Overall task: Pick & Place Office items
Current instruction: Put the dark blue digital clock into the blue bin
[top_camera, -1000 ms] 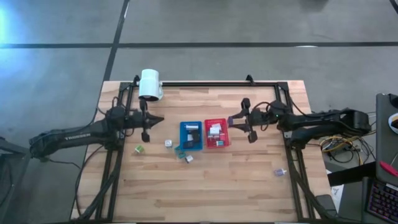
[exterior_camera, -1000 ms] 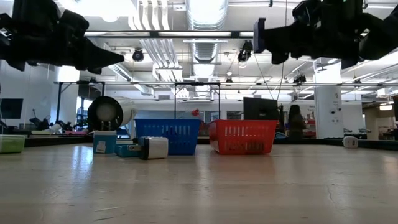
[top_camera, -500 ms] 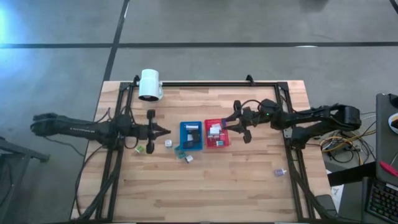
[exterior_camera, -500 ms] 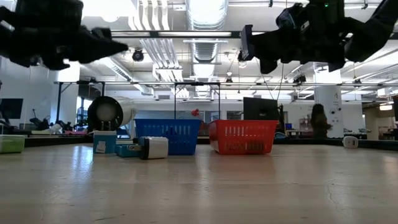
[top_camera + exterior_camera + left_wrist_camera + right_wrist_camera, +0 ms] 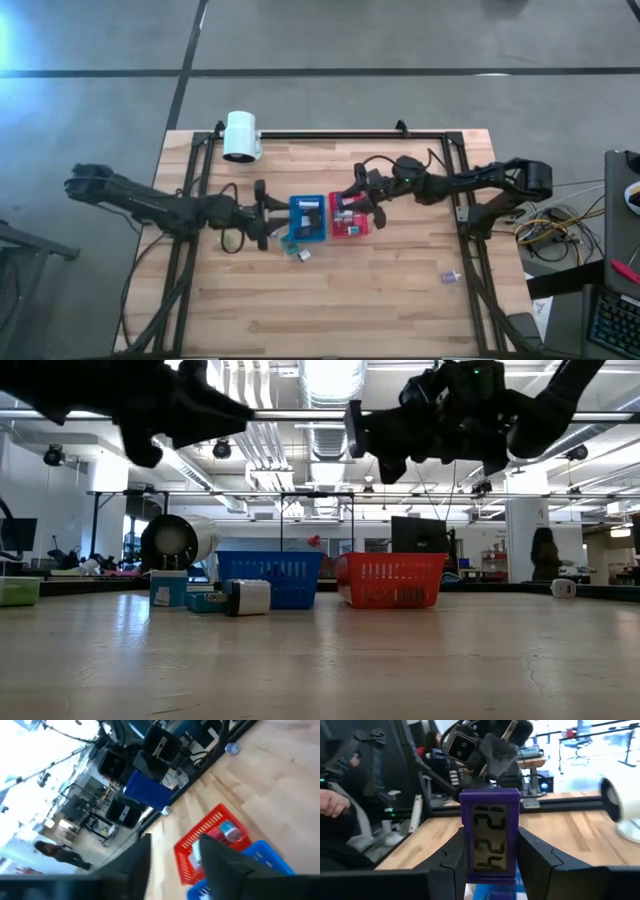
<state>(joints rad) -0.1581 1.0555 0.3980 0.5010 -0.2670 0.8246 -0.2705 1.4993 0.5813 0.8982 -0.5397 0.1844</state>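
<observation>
My right gripper point(image 5: 351, 203) hovers over the red tray point(image 5: 362, 228), shut on a small purple clock point(image 5: 490, 845) with a grey display. My left gripper point(image 5: 266, 212) is open and empty, level above the table just left of the blue tray point(image 5: 294, 218); its wrist view shows both fingers point(image 5: 220, 862) apart with nothing between. Both trays hold small items. Loose office items lie on the wood: a white one point(image 5: 304, 255), a teal one point(image 5: 290, 243) by the blue tray's near corner, and one point(image 5: 447, 277) near the right rail. My right gripper pinches the purple clock by its two long sides point(image 5: 466, 847), one finger point(image 5: 452, 857) on each side, display facing the wrist camera. The fingers come level from the table's right. The clock stands upright in the hold and is lifted clear, above the red tray.
The white lamp head point(image 5: 241, 135) stands at the far left corner. Black frame rails point(image 5: 462, 215) run along both sides and the far edge. In the low view, a green block point(image 5: 18, 591) and white blocks point(image 5: 248, 597) sit left of the trays. Bare wood lies toward the near edge.
My left gripper swung from beside the lamp head toward the table's near side and right, still pointing right, and now reaches the blue tray's left side. My right gripper carried the purple clock leftward from the red tray's right side to over the red tray.
</observation>
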